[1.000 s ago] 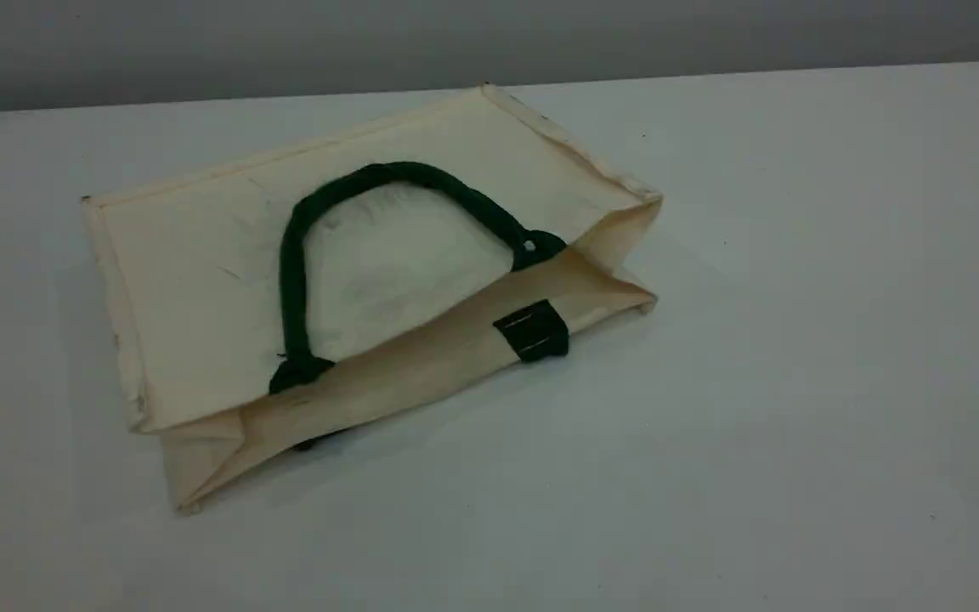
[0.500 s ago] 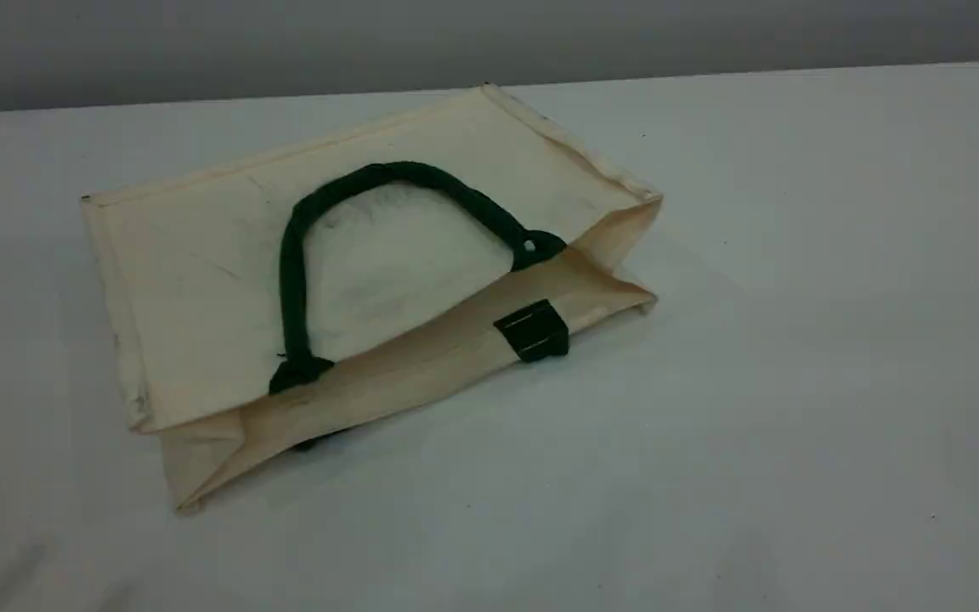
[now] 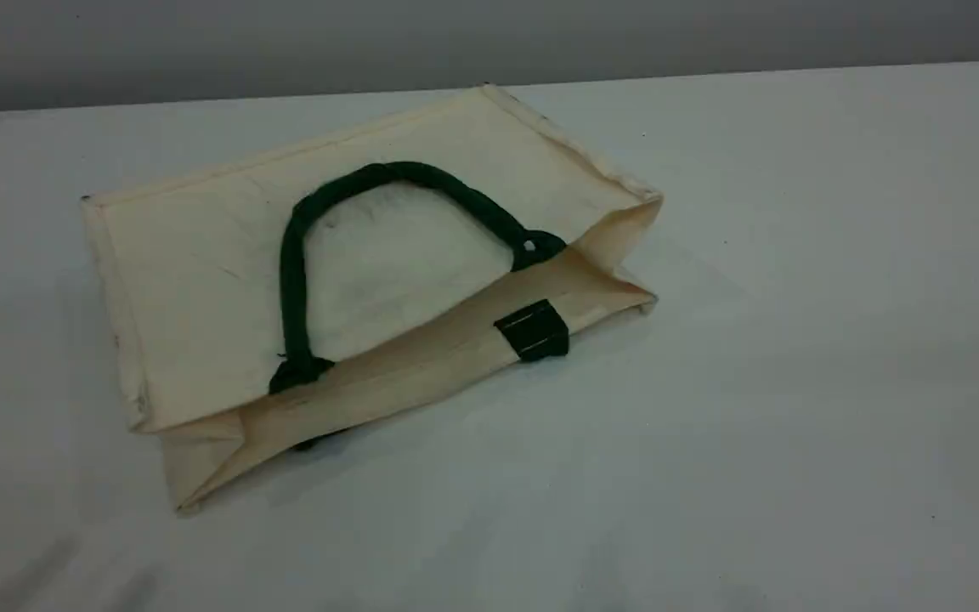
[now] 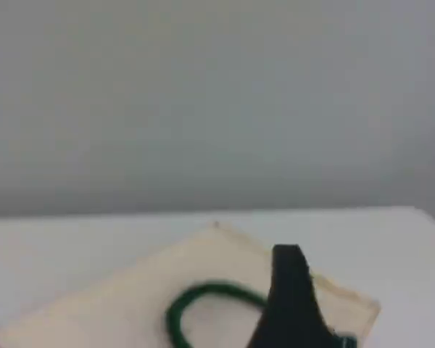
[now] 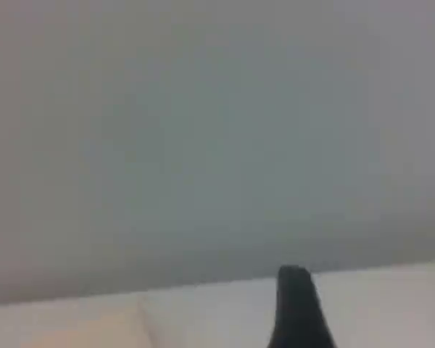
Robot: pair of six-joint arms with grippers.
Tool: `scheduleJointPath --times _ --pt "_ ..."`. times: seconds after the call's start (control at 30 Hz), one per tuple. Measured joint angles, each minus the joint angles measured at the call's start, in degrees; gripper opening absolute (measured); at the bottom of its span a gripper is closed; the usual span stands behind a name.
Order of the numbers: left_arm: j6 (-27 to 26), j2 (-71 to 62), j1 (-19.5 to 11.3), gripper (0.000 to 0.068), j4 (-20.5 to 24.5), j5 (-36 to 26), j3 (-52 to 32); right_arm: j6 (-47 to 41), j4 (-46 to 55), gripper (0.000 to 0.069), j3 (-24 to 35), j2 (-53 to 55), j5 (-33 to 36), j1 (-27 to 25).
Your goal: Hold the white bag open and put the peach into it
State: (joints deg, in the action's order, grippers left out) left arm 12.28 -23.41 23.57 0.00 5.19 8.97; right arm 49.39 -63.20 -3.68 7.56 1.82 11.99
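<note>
- Starting at the left, a faint grey shadow is seen on the table [image 3: 795, 340] near the scene view's lower left corner. It was absent a second ago and has grown over the last half second. No arm is shown in that view, so the shadow is judged to be cast by an arm on the move.
- The left gripper [image 4: 293, 304] is shown by one dark fingertip only. Nothing is seen against it, and the jaws are taken to be closed and empty.
- The white bag [image 3: 226, 255] lies flat on its side, just beyond and below that fingertip in the left wrist view. It has not been shifted since a second ago. Its mouth is only slightly parted, not held open.
- The green rope handle [image 3: 290, 255] rests folded back on the upper panel, beyond and to the left of the left fingertip. A green tab [image 3: 532, 330] sits on the lower lip.
- The right gripper [image 5: 297, 304] is also shown by a single fingertip. Whether it is apart or closed cannot be told. A blurred cream patch well to its left is probably the bag.
- The peach is not seen in any view.
- The task is judged barely begun: the bag is untouched, and its upper lip or handle must first be lifted.
</note>
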Motion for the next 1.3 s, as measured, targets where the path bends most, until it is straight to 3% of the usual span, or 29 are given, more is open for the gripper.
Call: scheduleJointPath --times 0.2,0.67,1.3 --pt "-2.68 0.0 0.0 0.047 0.0 4.49 -6.41 5.87 0.1 0.0407 2.25 0.0 -1.05 0.0" --pt "-4.41 0.0 0.0 0.047 0.0 4.32 -9.01 7.99 0.38 0.0407 3.72 0.0 3.27 0.0" --pt "-4.36 0.0 0.0 0.047 0.0 -1.81 -8.97 9.21 0.38 0.0407 3.68 0.02 4.74 0.0"
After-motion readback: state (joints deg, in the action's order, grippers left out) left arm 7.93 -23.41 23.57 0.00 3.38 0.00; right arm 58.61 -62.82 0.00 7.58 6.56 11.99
